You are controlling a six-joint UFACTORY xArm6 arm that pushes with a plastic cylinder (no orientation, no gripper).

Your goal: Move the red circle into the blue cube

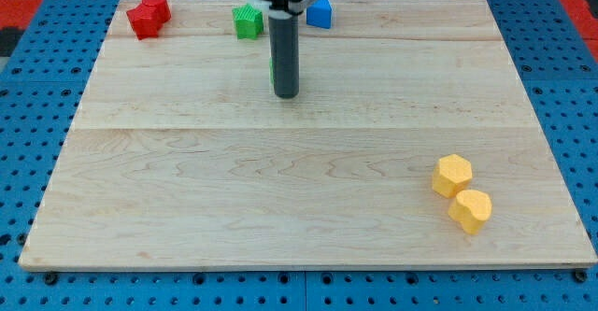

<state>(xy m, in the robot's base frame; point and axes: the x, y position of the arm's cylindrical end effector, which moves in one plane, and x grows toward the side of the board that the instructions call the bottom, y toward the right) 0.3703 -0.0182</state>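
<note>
**Mia:** So, where is my tip (286, 95) right now?

**Sam:** It is on the board (280, 199), near the top edge, about in the middle from left to right. It is a plain rod, so it has nothing to open or shut. It is touching no red or blue block. A thin strip of green (273, 68) peeks out on the rod's left side, but I cannot tell what that is.

**Mia:** What is closest to it?

**Sam:** A green block (248, 21) sits up and a bit left of the tip, by the top edge. The blue cube (320, 12) sits up and a bit right, also by the top edge. The rod hides part of it.

**Mia:** And the red circle?

**Sam:** Look at the top left corner. Two red blocks (149, 14) sit there, pressed together. I cannot tell which one is the circle from here. They are well apart from the tip, far to its left and a bit up.

**Mia:** So which way should it go?

**Sam:** I think the tip must get round to the far left side of the red ones first. Then it can push right, along the top edge. The green block is in the way, between red and blue, so watch out for that.

**Mia:** And the yellow ones?

**Sam:** Two yellow blocks (462, 192) sit by the bottom right corner. They are far off.
</note>
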